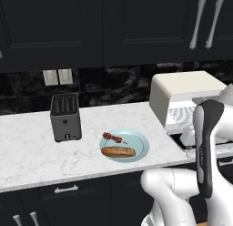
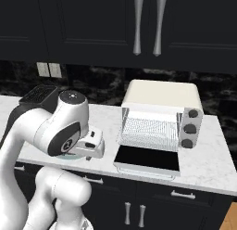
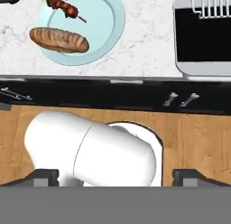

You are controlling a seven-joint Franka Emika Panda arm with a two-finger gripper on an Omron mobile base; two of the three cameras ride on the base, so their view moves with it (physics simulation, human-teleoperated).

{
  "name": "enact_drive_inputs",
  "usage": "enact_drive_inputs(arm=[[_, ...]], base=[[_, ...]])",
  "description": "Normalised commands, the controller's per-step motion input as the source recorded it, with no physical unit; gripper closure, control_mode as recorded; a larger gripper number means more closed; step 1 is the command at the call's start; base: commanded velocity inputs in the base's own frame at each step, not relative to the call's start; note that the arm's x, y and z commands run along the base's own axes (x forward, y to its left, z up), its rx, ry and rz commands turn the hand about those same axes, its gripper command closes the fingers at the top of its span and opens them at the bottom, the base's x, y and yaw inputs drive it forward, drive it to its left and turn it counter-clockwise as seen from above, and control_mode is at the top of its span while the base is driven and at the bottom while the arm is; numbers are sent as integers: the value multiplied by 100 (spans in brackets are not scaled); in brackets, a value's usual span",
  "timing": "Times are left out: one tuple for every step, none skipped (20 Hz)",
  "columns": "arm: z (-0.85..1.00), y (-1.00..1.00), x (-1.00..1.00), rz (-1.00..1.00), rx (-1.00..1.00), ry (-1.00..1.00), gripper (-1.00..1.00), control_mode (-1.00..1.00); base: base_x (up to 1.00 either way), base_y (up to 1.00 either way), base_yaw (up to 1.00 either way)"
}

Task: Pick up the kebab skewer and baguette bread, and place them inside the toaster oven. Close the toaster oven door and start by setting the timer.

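left base view: white marble counter point(image 1: 32, 152) runs under black wall cabinets point(image 1: 113, 24), dark drawers below its front edge. at 3 o'clock stands the toaster oven point(image 1: 182, 90), cream-white and boxy, wire rack showing in its open mouth; much of its front is hidden here by the arm. in the right base view the toaster oven door point(image 2: 147, 160) lies dropped flat toward the counter edge, dark glass facing up, and three dark knobs point(image 2: 190, 129) stack down the oven's right side. a dark grey slot toaster point(image 1: 65, 117) sits at 9 o'clock, well apart from the oven. between the two, near the counter's front edge, a pale blue plate point(image 1: 139, 145) rests flat. the baguette bread point(image 1: 118, 151) lies on the plate's near half, long axis roughly parallel to the counter edge. the kebab skewer point(image 1: 113, 138) lies just behind it on the same plate, slightly angled; cannot tell whether the two touch.

hand view: plate at 11 o'clock with both foods on it, oven door at 1 o'clock, wood floor point(image 3: 198, 137) below. gripper point(image 3: 115, 177) at 6 o'clock, its finger tips point(image 3: 43, 176) spread wide apart, released, grasping nothing, off the counter and well apart from the plate.
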Motion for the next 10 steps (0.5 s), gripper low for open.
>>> enact_drive_inputs(arm=[[0, 81, 2, 21, 0, 5, -100, -100], [0, 81, 4, 27, 0, 2, -100, -100], [0, 84, 0, 29, 0, 1, -100, -100], [0, 88, 0, 30, 0, 1, -100, -100], [0, 93, 0, 31, 0, 0, -100, -100], [0, 89, 0, 31, -2, 0, -100, -100], [0, 85, 1, 31, -3, 0, -100, -100], [0, 75, 1, 33, -6, 0, -100, -100], [-2, 66, 0, 34, -8, 0, -100, -100], [-6, 64, 0, 35, -10, 0, -100, -100]], base=[[0, 0, 0], [0, 0, 0], [0, 0, 0], [0, 0, 0], [0, 0, 0], [0, 0, 0], [0, 0, 0], [0, 0, 0], [0, 0, 0], [0, 0, 0]])
